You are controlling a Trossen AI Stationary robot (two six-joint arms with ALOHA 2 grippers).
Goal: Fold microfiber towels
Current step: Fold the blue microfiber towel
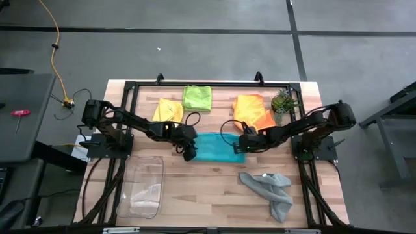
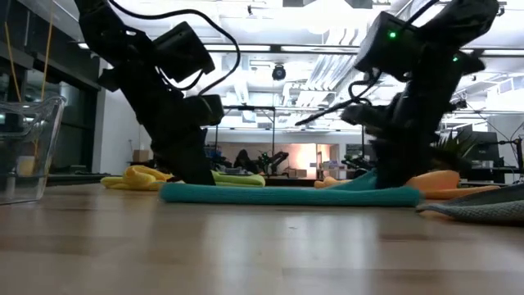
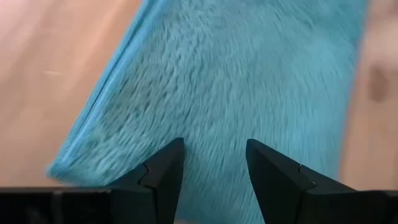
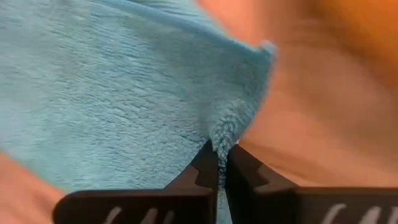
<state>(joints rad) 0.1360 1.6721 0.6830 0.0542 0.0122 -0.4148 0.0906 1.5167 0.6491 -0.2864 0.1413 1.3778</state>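
High view, centre: the teal towel (image 1: 218,147) lies flat on the table (image 1: 214,195), with both grippers at its ends. The left gripper (image 1: 189,153) sits at the towel's left edge with its jaws parted and nothing between them; in the left wrist view its fingers (image 3: 163,177) stand apart over the teal pile, near a corner. The right gripper (image 1: 243,145) is at the towel's right edge, shut on a pinch of teal cloth; the right wrist view shows the fingertips (image 4: 207,167) closed together with a ridge of towel caught between them, close to a corner. In the low view that end of the towel rises slightly toward the right gripper while the rest lies flat. Above the teal towel in the high view, the yellow towel (image 1: 168,110) lies at upper left, the green towel (image 1: 197,98) just right of it, and the orange towel (image 1: 253,110) at upper right, near the right arm. A small plant (image 1: 282,103) stands just beside the orange towel's right edge. The grey towel (image 1: 270,190) lies crumpled at lower right, apart from the teal one. A clear tray (image 1: 145,186) sits at lower left. Bare wood lies open along the lower middle of the table, between tray and grey towel.
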